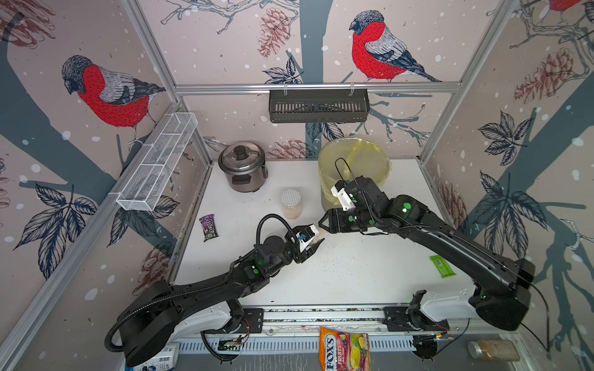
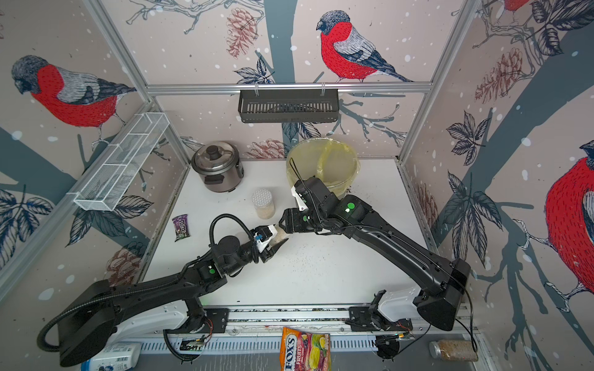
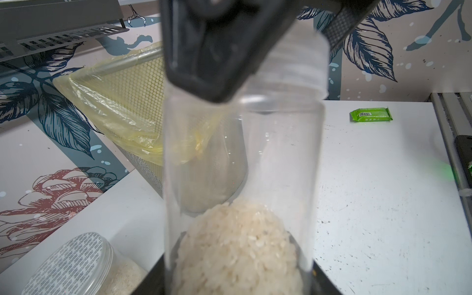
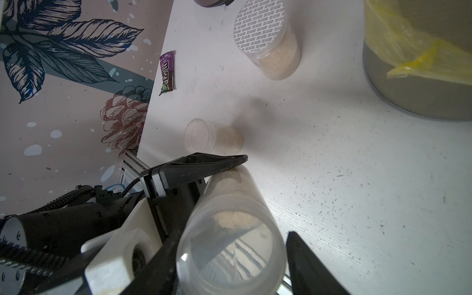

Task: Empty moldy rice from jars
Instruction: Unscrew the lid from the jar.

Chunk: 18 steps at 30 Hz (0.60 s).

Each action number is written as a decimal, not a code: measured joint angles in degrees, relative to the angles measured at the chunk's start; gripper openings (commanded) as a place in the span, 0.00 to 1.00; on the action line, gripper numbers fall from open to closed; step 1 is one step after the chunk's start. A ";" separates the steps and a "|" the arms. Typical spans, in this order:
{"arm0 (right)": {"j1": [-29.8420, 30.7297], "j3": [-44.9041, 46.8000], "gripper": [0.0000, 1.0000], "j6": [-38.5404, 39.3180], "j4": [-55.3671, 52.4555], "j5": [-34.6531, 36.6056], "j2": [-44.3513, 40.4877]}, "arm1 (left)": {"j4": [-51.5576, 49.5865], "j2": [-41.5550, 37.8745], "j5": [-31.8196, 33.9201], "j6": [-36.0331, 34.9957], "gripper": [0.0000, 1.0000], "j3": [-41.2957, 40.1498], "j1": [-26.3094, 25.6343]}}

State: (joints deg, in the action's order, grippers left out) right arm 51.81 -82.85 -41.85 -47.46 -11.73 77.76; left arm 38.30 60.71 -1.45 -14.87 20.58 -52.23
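Left gripper (image 1: 315, 240) is clenched round a narrow jar (image 3: 242, 153), held above mid-desk (image 1: 369, 276) and roughly upright. The rice (image 3: 237, 250) is heaped at the gripped end. Right gripper (image 1: 322, 225) straddles the lid (image 4: 231, 245), jaws parted, a sliver of gap showing on one side. The wide jar (image 1: 291, 204) stands upright towards the back edge. A third jar (image 4: 212, 139) sits near the left edge, and the bin (image 1: 353, 160) is in the back right corner.

L arm reaches in, L gripper (image 1: 317, 243) clamped on jar (image 4: 231, 209); R arm bent inward, R gripper (image 1: 322, 225) jaws apart.
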 measured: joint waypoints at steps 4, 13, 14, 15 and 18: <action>0.00 -0.02 0.53 0.07 0.04 -0.07 0.02 | -0.04 0.00 0.00 0.02 0.23 0.00 0.00; -1.95 0.48 0.39 5.66 0.31 -3.85 -0.02 | 0.85 -1.11 -0.13 1.18 0.19 -1.49 0.00; -2.60 0.48 0.39 6.75 0.39 -5.01 -0.02 | 1.36 -1.25 -0.13 1.27 0.19 -1.73 0.00; -3.04 0.48 0.40 7.78 0.59 -5.77 -0.07 | 1.79 -1.36 -0.26 1.38 0.18 -1.88 0.00; -4.28 0.52 0.41 12.26 1.14 -8.04 -0.31 | 3.13 -1.44 -1.03 1.57 0.17 -2.14 0.09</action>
State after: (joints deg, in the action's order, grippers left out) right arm 47.53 -82.32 -29.58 -46.33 -19.77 77.45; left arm 41.43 59.27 -2.48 -13.30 18.44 -52.14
